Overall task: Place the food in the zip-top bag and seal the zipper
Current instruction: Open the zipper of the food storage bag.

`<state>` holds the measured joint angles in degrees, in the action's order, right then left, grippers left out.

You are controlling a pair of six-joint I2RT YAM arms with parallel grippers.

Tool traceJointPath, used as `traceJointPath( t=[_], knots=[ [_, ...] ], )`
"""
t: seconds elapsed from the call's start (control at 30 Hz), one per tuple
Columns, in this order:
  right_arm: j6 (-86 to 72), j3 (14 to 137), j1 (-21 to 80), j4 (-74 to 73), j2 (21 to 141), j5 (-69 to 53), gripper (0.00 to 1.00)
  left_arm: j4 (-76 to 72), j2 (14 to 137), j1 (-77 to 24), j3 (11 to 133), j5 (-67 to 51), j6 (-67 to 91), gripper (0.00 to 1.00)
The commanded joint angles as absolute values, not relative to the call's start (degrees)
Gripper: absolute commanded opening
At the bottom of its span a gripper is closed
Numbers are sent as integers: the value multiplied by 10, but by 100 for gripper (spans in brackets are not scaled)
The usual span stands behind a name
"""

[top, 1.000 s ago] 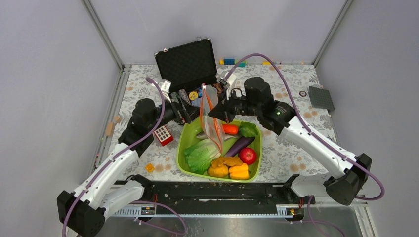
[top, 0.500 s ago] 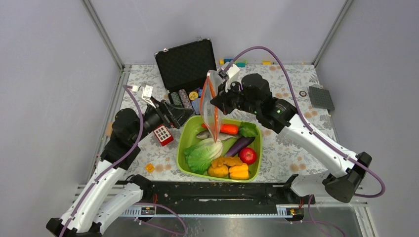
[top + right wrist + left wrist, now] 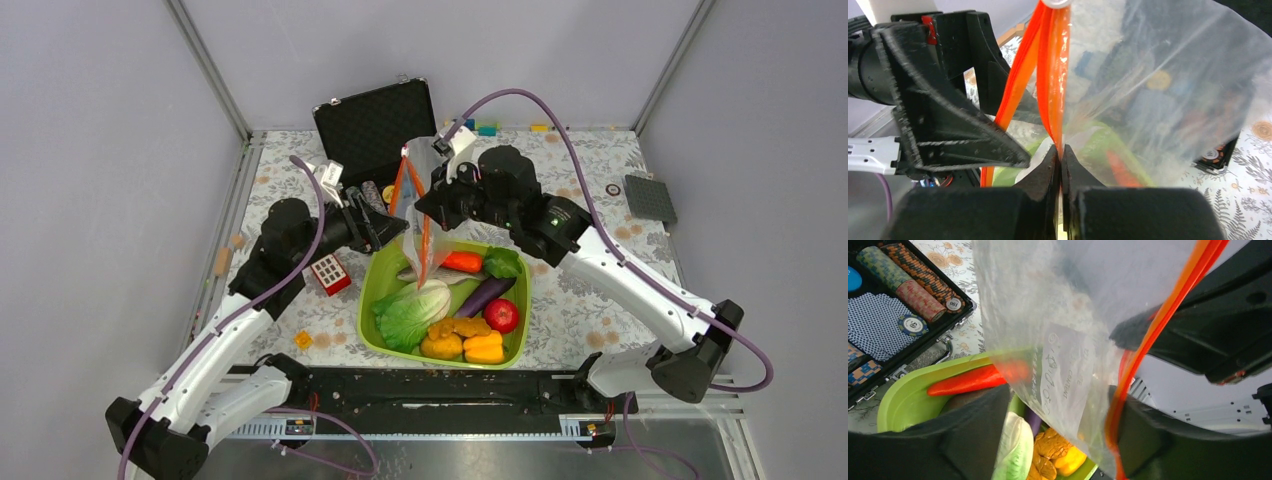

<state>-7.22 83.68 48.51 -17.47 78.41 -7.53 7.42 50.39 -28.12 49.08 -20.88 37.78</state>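
My right gripper (image 3: 428, 196) is shut on the orange-red zipper (image 3: 1053, 75) of the clear zip-top bag (image 3: 425, 215) and holds the bag hanging above the lime-green tray (image 3: 368, 290). My left gripper (image 3: 392, 226) is open, and the bag (image 3: 1058, 340) hangs between its spread fingers (image 3: 973, 440) with the zipper (image 3: 1158, 325) against the right one. The food lies in the tray: carrot (image 3: 465, 262), silver fish (image 3: 415, 272), lettuce (image 3: 410, 312), eggplant (image 3: 485, 295), apple (image 3: 501, 315) and peppers (image 3: 465, 342).
An open black case (image 3: 378, 125) with poker chips (image 3: 913, 285) stands behind the tray. A red toy brick (image 3: 329, 273) and a small yellow one (image 3: 303, 340) lie left of the tray. A grey plate (image 3: 650, 198) lies at the right, with small bricks (image 3: 485, 128) along the back.
My left gripper pulled back to the left, then came right again, and its open fingers now straddle the bag. My right gripper has lifted the bag higher and a little left.
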Motion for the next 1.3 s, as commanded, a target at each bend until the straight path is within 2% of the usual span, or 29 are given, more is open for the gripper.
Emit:
traceJointPath(
  t=[0.0,0.07,0.13,0.17,0.27,0.4,0.67,0.83,0.97,1.07,1.27],
  knots=[
    [-72,856,499,-164,795,-114,0,68,507,-292,531,-156,360,53],
    [-70,860,501,-168,800,-127,0,84,506,-298,542,-132,350,35],
    [-66,863,501,-166,806,-138,0,105,502,-303,557,-101,331,9],
    [-66,865,502,-161,810,-139,0,132,499,-305,568,-68,319,0],
    [-77,883,502,-149,834,-134,2,203,473,-315,598,95,292,0],
    [-107,929,504,-140,879,-140,3,257,423,-320,610,227,282,0],
    [-191,991,524,-50,957,-162,2,353,382,-331,667,380,264,0],
    [-190,948,523,-71,973,-119,2,396,420,-354,665,430,263,0],
    [-147,860,521,-117,944,-63,3,425,463,-364,654,473,278,0],
    [-135,786,513,-134,920,-22,3,412,481,-364,636,458,282,0],
    [-111,690,480,-128,885,-48,8,375,458,-364,597,420,270,0]
  ],
)
